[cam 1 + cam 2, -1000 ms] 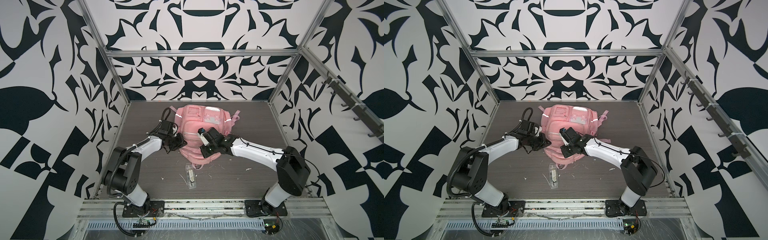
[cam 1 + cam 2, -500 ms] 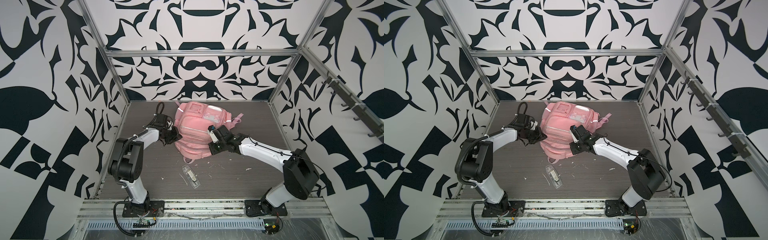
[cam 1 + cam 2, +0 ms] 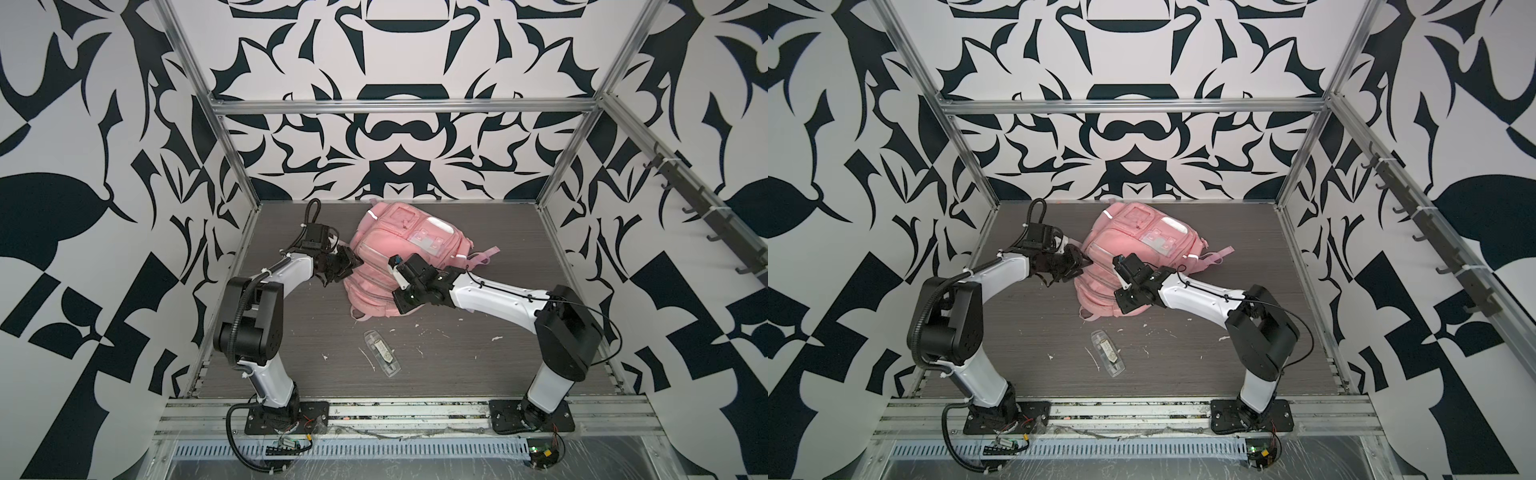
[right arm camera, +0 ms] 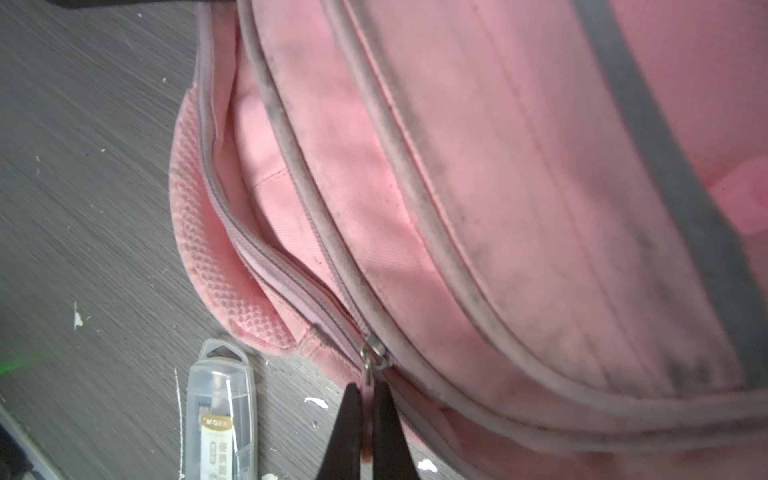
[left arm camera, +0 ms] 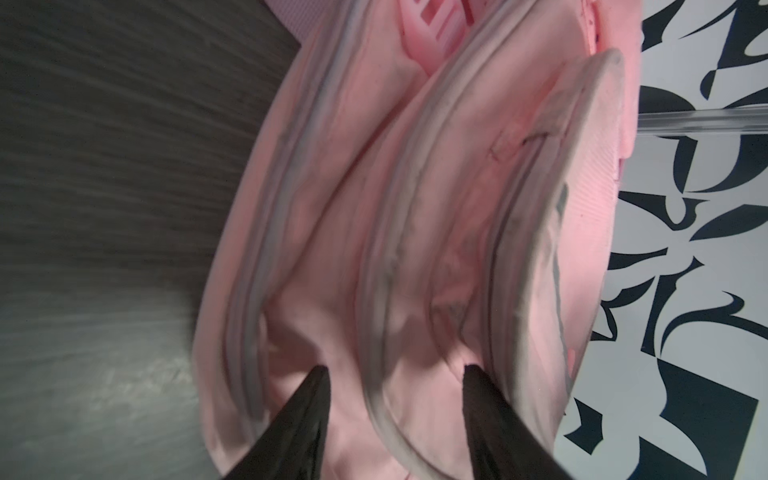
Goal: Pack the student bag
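Nearest me a clear case [image 4: 220,411] lies flat on the table [image 3: 291,345] among white scraps [image 3: 496,338], just beside the fingers of the right gripper [image 4: 366,399]. Those fingers are pressed almost together, pinching the zip pull [image 4: 369,370] of the bag [image 3: 374,249], which slumps pockets-up mid-table, just beyond them. Ahead of the tips the zip is parted, and the opening [image 4: 257,178] shows pale lining. Farther off, at the bag's other flank, the left gripper [image 5: 395,374] has its fingers spread with a piped seam [image 5: 382,291] lying between the tips. I cannot tell whether either pad touches it. The bag looks soft, light and floppy to me. It would likely sag and slide on the table rather than resist a tug. I judge the pull the sound hold for the zip, with a firm seam still to be pinched opposite to brace it. The case sits close enough to the right fingers to get knocked, and the drooping flap may shut the opening.
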Robot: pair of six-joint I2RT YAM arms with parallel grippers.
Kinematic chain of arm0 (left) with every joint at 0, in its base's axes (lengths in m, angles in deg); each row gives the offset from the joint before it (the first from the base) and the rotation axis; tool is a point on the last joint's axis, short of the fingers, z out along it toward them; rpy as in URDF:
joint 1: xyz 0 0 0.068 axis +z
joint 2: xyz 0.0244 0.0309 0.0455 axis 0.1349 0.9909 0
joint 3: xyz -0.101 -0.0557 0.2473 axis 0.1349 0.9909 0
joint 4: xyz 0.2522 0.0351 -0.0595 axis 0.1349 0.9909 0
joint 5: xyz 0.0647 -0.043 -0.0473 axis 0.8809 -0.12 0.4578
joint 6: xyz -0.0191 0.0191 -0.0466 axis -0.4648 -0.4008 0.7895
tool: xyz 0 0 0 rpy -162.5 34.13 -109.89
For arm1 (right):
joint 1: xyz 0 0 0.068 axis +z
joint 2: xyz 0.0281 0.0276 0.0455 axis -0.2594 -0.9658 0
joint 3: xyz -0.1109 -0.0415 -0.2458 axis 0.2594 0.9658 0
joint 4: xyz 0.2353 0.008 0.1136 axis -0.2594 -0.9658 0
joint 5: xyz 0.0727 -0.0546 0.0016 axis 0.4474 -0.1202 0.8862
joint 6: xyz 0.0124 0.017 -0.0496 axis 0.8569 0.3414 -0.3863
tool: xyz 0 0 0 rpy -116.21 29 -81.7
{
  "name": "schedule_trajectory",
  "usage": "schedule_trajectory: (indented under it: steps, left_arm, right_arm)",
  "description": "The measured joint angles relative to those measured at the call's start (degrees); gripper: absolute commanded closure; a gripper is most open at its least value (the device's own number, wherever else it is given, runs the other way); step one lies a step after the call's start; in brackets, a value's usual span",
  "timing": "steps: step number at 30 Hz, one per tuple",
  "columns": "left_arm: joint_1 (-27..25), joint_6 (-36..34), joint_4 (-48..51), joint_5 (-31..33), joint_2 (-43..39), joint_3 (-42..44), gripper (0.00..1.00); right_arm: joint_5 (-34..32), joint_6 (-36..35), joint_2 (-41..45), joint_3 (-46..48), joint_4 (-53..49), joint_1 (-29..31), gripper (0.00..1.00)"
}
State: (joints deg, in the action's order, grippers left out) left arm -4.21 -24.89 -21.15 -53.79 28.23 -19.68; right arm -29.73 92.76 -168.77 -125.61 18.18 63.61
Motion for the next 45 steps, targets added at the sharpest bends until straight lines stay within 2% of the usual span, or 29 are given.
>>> schedule_trajectory:
  steps: [6,16,18,23,25,33,38,45]
  left_arm:
    - [-1.2,0.8,-0.3,-0.9,-5.7,4.4,0.46]
    - [-7.8,3.3,-2.6,-1.1,-4.8,6.6,0.51]
    - [-7.8,3.5,-3.1,-1.1,-3.9,6.6,0.55]
    - [-7.8,4.4,-3.8,-1.3,-2.3,6.4,0.83]
    - [-7.6,4.1,-3.7,-1.4,-2.3,5.9,0.88]
    - [-5.4,2.4,-1.6,-2.6,-2.3,5.0,0.92]
    - [-4.3,1.1,-1.0,-3.0,-2.9,5.0,0.93]
    - [-4.1,0.9,-1.0,-3.0,-3.0,5.1,0.93]
  right_arm:
    - [0.7,0.0,-0.6,-0.2,0.0,0.4,1.00]
    - [1.0,0.4,-0.6,-1.0,0.0,0.7,1.00]
    - [1.0,0.4,-0.6,-1.2,0.0,0.7,1.00]
    - [0.9,0.5,-0.6,-1.2,-0.1,0.8,1.00]
    - [0.9,0.5,-0.6,-1.2,-0.1,0.8,1.00]
    - [-0.1,-0.5,2.1,2.3,0.6,-0.2,1.00]
    - [0.9,-0.8,6.0,6.7,0.7,-4.4,1.00]
    - [2.0,-1.4,7.4,8.2,-0.5,-10.8,1.00]
